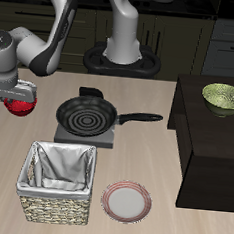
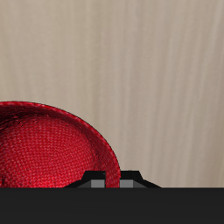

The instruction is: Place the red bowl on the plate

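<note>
Red bowl (image 1: 22, 105) was rigid, light, matte-textured; rim pinch suited it. Gripper (image 1: 21, 94) was clamped on its rim above the table's (image 1: 135, 161) side edge; plate (image 1: 127, 201) near front edge.

The gripper (image 1: 18, 96) holds the red bowl (image 1: 22, 105) by its rim, lifted above the tabletop (image 1: 169, 229) near the table's edge. The plate (image 1: 128, 201) lies flat near the front edge, just beside a woven basket (image 1: 57, 183) lined with grey cloth. Farther back, a black frying pan (image 1: 89, 115) sits on a small stove. An olive-green bowl (image 1: 224, 97) rests on a dark cabinet (image 1: 212, 147).
</note>
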Controlling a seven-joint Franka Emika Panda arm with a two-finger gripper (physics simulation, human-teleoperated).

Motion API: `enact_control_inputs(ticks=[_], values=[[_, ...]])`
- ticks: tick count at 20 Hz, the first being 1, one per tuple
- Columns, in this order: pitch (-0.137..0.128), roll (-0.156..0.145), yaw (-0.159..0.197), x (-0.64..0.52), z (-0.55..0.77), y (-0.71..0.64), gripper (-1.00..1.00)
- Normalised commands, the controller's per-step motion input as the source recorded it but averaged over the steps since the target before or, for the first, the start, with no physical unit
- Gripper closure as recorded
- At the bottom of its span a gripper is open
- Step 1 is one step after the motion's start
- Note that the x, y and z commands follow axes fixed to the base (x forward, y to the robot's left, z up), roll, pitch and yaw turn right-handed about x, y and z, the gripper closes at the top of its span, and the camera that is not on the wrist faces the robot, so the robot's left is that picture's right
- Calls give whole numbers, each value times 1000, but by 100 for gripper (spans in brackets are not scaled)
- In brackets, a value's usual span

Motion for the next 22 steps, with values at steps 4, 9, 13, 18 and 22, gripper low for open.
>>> enact_control_inputs(ticks=[4, 9, 13, 18, 22], values=[[-42, 4, -23, -6, 256, -27, 100], [-65, -3, -22, 22, 335, -11, 100], [-50, 5, -8, 8, 346, 72, 100], [-84, -4, 8, 11, 555, 67, 100], [-57, 10, -9, -26, 403, 54, 100]])
